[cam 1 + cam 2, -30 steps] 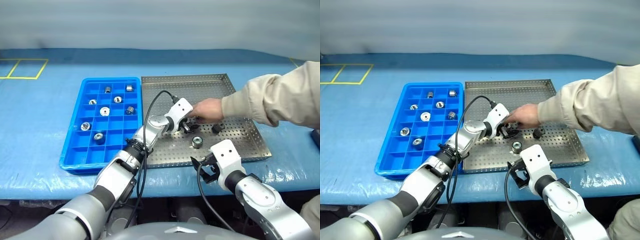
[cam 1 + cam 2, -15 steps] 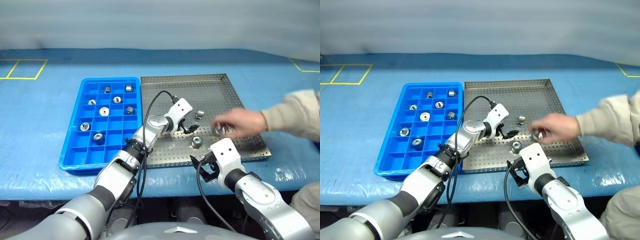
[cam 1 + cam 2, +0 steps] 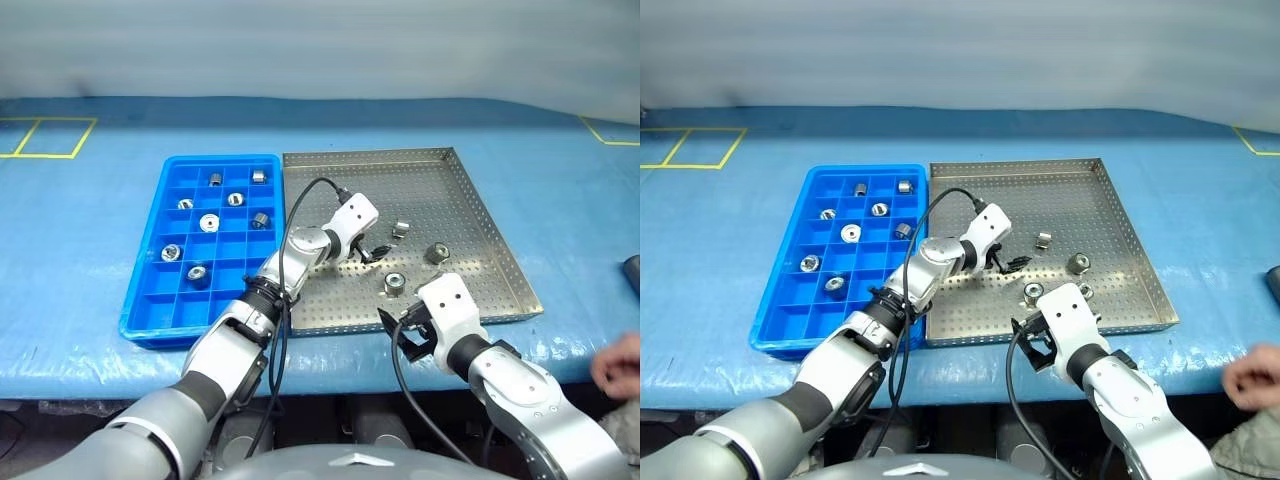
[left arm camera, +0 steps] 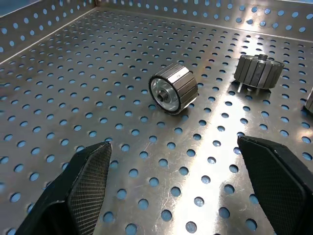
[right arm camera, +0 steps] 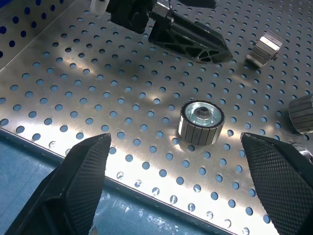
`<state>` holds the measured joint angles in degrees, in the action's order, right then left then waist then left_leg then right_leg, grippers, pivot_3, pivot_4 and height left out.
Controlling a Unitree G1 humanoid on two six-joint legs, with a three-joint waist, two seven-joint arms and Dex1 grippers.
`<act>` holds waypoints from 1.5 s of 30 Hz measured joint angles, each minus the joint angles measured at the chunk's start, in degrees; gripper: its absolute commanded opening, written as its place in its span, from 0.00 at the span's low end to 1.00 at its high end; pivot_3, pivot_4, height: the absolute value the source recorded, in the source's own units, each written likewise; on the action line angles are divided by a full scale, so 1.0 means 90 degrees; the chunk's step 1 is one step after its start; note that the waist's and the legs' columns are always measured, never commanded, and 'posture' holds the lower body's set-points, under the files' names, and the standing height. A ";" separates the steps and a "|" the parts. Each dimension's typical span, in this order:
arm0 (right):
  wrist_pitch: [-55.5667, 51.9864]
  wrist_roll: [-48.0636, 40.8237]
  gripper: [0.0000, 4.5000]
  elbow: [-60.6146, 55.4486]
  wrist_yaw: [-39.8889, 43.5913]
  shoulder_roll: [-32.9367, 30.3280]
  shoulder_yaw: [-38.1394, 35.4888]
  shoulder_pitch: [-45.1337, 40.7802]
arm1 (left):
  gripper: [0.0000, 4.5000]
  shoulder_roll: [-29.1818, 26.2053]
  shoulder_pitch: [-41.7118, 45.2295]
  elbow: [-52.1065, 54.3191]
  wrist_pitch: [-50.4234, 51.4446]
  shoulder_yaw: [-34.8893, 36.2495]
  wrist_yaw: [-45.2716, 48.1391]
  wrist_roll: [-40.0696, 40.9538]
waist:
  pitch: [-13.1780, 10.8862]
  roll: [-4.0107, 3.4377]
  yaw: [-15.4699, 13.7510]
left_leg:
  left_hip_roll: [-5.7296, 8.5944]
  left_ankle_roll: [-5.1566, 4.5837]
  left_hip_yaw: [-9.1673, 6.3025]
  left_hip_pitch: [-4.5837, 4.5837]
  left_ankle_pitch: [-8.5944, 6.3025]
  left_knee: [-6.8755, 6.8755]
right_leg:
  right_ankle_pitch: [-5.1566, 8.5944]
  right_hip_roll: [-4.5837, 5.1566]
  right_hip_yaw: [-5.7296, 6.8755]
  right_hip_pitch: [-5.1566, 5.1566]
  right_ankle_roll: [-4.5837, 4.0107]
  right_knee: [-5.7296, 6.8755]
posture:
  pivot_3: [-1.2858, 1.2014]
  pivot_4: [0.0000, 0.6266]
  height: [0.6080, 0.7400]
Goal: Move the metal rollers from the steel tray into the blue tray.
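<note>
Four rollers lie in the steel tray (image 3: 470, 200), toward its near-right part: one on its side (image 3: 400, 229) near the tray's middle, one (image 3: 436, 254) at 4 o'clock from it, one upright (image 3: 395, 283) close to the near rim, and one partly hidden behind the right gripper. All four stand apart from each other. Eight more rollers (image 3: 209, 222) sit in separate compartments of the blue tray (image 3: 150, 300), which lies just beside the steel tray at its 9 o'clock.

The left gripper (image 3: 372, 250) hovers over the steel tray, jaws apart and empty, with the side-lying roller at its 1 o'clock. The right gripper (image 3: 408, 330) hangs at the tray's near rim, jaws apart and empty, with the upright roller ahead of it.

Both trays rest on a blue surface (image 3: 80, 220). A person's hand (image 3: 617, 362) shows at the right edge, well apart from the trays.
</note>
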<state>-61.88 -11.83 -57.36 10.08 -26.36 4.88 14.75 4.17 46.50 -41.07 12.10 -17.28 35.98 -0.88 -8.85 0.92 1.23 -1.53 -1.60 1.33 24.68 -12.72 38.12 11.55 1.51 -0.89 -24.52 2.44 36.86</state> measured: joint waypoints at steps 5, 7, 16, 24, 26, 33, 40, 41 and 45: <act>-0.0018 -0.0008 1.00 -0.0003 0.0014 -0.0036 -0.0002 0.0038 | 0.99 -0.0039 0.0012 0.0682 -0.0064 -0.0093 0.1021 0.0228 | 0.0001 -0.0001 -0.0008 | 0.0001 0.0000 0.0001 -0.0002 0.0000 0.0000 | 0.0001 0.0001 -0.0001 0.0001 -0.0001 -0.0001 | 0.50 0.24 1.00; -0.0002 -0.0025 1.00 -0.0010 0.0010 -0.0043 -0.0060 0.0170 | 0.99 -0.0060 0.0027 0.0722 -0.0156 -0.0227 0.1386 0.0220 | 0.0001 -0.0001 -0.0008 | 0.0001 0.0000 0.0001 -0.0003 0.0000 0.0001 | 0.0001 0.0000 -0.0001 0.0001 -0.0002 0.0002 | 0.49 0.24 1.00; 0.0540 -0.0126 1.00 -0.0050 -0.0250 -0.0009 -0.0744 0.1251 | 0.99 0.0109 0.0315 0.0342 -0.0644 -0.0658 0.1931 0.0028 | 0.0003 -0.0004 0.0031 | 0.0001 -0.0002 0.0005 -0.0003 -0.0001 0.0007 | 0.0000 -0.0001 -0.0006 0.0002 0.0000 0.0001 | 0.46 0.24 1.00; 0.1268 -0.0370 1.00 -0.0050 -0.0761 0.0135 -0.1337 0.1993 | 0.99 0.0304 0.0454 -0.0274 -0.0981 -0.0828 0.1979 -0.0153 | 0.0006 -0.0009 0.0183 | -0.0002 -0.0002 0.0015 -0.0009 -0.0001 0.0007 | 0.0000 -0.0002 -0.0015 0.0000 0.0001 0.0004 | 0.44 0.24 1.00; 0.1350 -0.0452 1.00 -0.0050 -0.0861 0.0123 -0.1347 0.2031 | 0.99 0.0315 0.0465 -0.0460 -0.0980 -0.0910 0.1969 -0.0220 | 0.0006 -0.0010 0.0242 | -0.0003 -0.0002 0.0015 -0.0009 -0.0001 0.0007 | 0.0000 -0.0002 -0.0015 0.0001 0.0001 0.0004 | 0.44 0.24 1.00; 0.1561 -0.0608 1.00 -0.0050 -0.1166 -0.0020 -0.1343 0.2157 | 0.99 0.0330 0.0482 -0.0768 -0.0972 -0.1198 0.1866 -0.0440 | 0.0006 -0.0011 0.0343 | -0.0006 -0.0003 0.0018 -0.0009 -0.0002 0.0005 | 0.0000 -0.0001 -0.0020 -0.0002 0.0001 0.0003 | 0.43 0.24 1.00; 0.1703 -0.0758 1.00 -0.0051 -0.1411 -0.0124 -0.1288 0.2227 | 0.99 0.0344 0.0506 -0.1002 -0.0966 -0.1284 0.1708 -0.0534 | 0.0007 -0.0011 0.0406 | -0.0007 -0.0004 0.0020 -0.0009 -0.0003 0.0005 | 0.0000 -0.0001 -0.0022 -0.0003 0.0001 0.0003 | 0.42 0.24 1.00; 0.1723 -0.0765 1.00 -0.0050 -0.1440 -0.0133 -0.1273 0.2234 | 0.99 0.0345 0.0513 -0.1048 -0.0966 -0.1283 0.1687 -0.0538 | 0.0007 -0.0011 0.0410 | -0.0007 -0.0004 0.0020 -0.0009 -0.0003 0.0005 | 0.0000 -0.0001 -0.0022 -0.0003 0.0001 0.0003 | 0.42 0.24 1.00; 0.1835 -0.0845 1.00 -0.0050 -0.1574 -0.0225 -0.1184 0.2261 | 0.99 0.0351 0.0532 -0.1223 -0.0966 -0.1285 0.1575 -0.0555 | 0.0006 -0.0011 0.0426 | -0.0007 -0.0004 0.0022 -0.0009 -0.0003 0.0005 | 0.0000 0.0000 -0.0023 -0.0003 0.0002 0.0004 | 0.42 0.24 1.00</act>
<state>-45.37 -19.44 -57.82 -4.08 -28.39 -5.77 35.10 7.33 51.29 -52.08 3.40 -28.84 50.16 -5.87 -8.79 0.82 5.07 -1.59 -1.64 1.52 24.60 -12.75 38.17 11.55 1.51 -1.10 -24.55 2.45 36.89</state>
